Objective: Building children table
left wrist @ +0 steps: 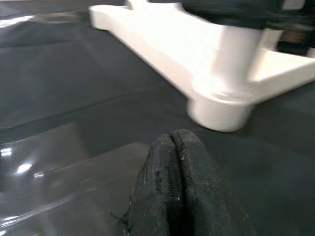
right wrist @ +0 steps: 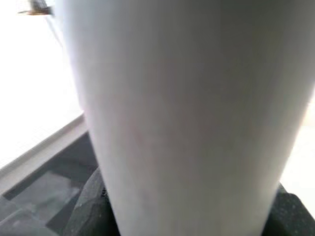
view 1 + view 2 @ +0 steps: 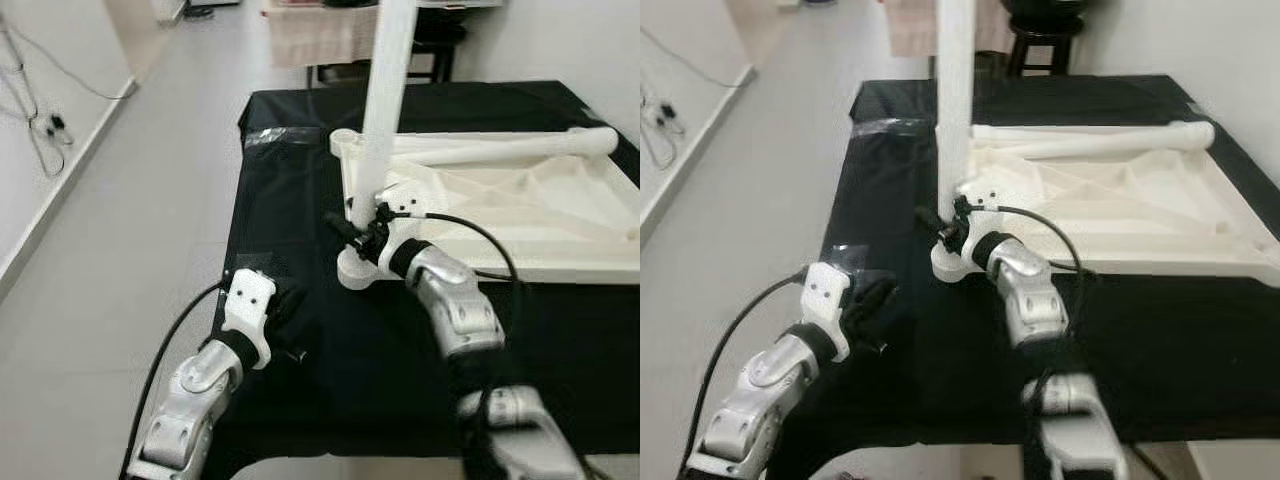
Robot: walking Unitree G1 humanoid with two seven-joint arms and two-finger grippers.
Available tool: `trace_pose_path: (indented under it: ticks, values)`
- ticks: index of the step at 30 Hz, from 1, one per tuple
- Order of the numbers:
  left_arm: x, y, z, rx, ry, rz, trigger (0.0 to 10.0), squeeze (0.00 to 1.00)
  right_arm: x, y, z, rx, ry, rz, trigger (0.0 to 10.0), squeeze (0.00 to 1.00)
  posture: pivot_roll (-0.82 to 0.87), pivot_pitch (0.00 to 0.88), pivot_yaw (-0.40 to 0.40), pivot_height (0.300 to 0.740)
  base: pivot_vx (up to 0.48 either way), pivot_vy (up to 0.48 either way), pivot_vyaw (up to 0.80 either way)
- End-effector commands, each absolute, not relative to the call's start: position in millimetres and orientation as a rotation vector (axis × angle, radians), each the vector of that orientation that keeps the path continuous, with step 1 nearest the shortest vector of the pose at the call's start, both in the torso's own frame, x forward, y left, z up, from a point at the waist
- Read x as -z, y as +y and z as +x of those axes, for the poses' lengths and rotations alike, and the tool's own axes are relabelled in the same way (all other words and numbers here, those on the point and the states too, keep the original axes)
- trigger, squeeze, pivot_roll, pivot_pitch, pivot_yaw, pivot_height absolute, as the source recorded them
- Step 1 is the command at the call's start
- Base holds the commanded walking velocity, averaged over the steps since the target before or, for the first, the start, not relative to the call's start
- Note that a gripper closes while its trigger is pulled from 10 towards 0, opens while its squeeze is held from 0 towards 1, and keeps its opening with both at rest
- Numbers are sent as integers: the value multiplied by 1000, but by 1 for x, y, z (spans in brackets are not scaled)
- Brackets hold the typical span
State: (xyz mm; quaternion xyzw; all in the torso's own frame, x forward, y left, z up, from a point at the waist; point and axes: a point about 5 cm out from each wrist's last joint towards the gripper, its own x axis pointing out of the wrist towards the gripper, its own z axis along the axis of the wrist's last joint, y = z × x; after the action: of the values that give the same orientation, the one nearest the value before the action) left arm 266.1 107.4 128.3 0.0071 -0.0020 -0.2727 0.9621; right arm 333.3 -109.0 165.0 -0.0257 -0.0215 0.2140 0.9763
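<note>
The right gripper [image 3: 365, 232] clamps the upright table leg [image 3: 385, 100] at the upturned tabletop's [image 3: 520, 215] near corner (steadying it in its socket); the left gripper [image 3: 290, 325], fingers pressed together, rests nearby.

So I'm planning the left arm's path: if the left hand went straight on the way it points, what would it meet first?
Probably the round white corner socket of the upturned tabletop, across bare black cloth. The left hand is shut; depth is unclear.

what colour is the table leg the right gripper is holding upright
White. The table leg stands upright in the right gripper, clearest in the left eye view.
</note>
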Motion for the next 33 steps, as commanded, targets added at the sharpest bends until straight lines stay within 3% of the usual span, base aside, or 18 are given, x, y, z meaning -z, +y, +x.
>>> trace_pose_path:
  ticks: [1,6,7,10,11,18,19,21,24,33]
  values:
    - [-127,108,266,558,4,18,10000,0,-149,-98,323,-477,15,-109,0,0,-13,135,4,740,0,0,0]
    - [-127,106,267,560,3,15,10000,0,-135,-104,339,-436,116,-141,0,0,14,113,-22,740,0,0,0]
    - [-127,106,267,546,-2,16,10000,0,-134,-105,342,-433,127,-130,10000,0,3,114,-12,740,0,0,0]
    - [-127,107,267,537,-5,17,10000,0,-136,-105,343,-440,126,-123,10000,0,3,114,-15,740,0,0,0]
    - [-127,107,267,536,-4,14,10000,0,-139,-105,341,-458,124,-101,10000,1000,-2,110,-11,740,0,0,0]
    - [-126,106,268,562,8,11,10000,0,-163,-105,342,-632,59,-71,10000,1000,8,104,1,740,0,0,0]
    - [-126,106,268,564,9,11,10000,0,-168,-105,344,-726,51,-84,10000,0,14,101,3,740,0,0,0]
    - [-126,106,268,564,9,11,10000,0,-168,-105,344,-726,51,-84,10000,0,14,101,3,740,0,0,0]
    - [-125,105,267,564,10,14,10000,0,-159,-114,346,-994,107,-186,10000,0,44,95,-1,740,0,0,0]
    - [-125,104,265,557,7,19,10000,0,-160,-123,359,-1059,170,-142,9725,0,55,99,-8,740,0,0,0]
